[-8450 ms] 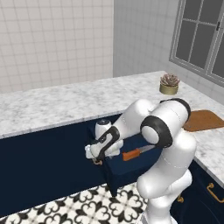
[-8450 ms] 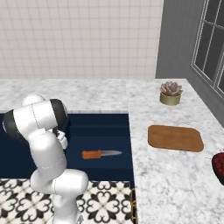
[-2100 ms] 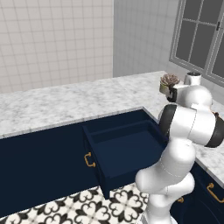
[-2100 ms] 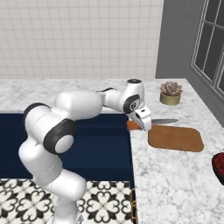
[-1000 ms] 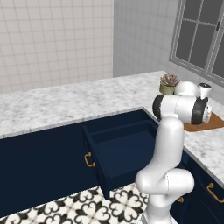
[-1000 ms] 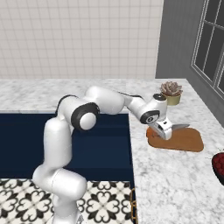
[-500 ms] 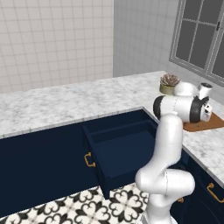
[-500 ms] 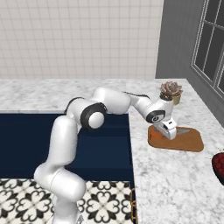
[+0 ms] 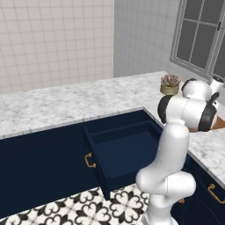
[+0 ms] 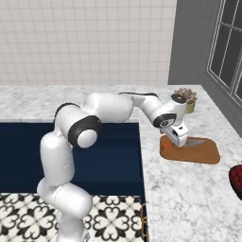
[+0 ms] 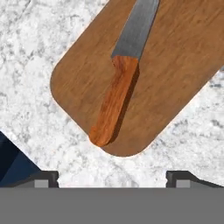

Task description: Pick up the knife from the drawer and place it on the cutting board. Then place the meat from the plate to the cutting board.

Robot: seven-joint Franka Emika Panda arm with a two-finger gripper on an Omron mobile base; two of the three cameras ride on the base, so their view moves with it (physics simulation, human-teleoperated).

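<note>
The knife [image 11: 114, 101], orange handle and grey blade, lies flat on the brown cutting board [image 11: 175, 78], its handle end near the board's rounded corner. My gripper [image 11: 113, 178] hovers just above it, jaws spread wide with nothing between the fingertips [image 11: 46, 177]. From the right base view, the gripper [image 10: 179, 138] hangs over the left end of the cutting board [image 10: 203, 154], and the knife [image 10: 195, 142] blade pokes out to its right. The navy drawer [image 10: 71, 144] stands pulled open; its brass handle shows on the drawer [image 9: 123, 151] front. The meat and the plate are out of view.
A potted succulent [image 10: 185, 98] stands behind the board on the marble counter [image 10: 184, 189]. A dark bowl of red fruit [image 10: 237, 176] sits at the right edge. A window rises over the counter's far side. Patterned floor tiles lie below the drawer.
The jaws have gone from shut on the knife to wide open. The knife now rests on the cutting board, and the hand has settled low over the board's left end.
</note>
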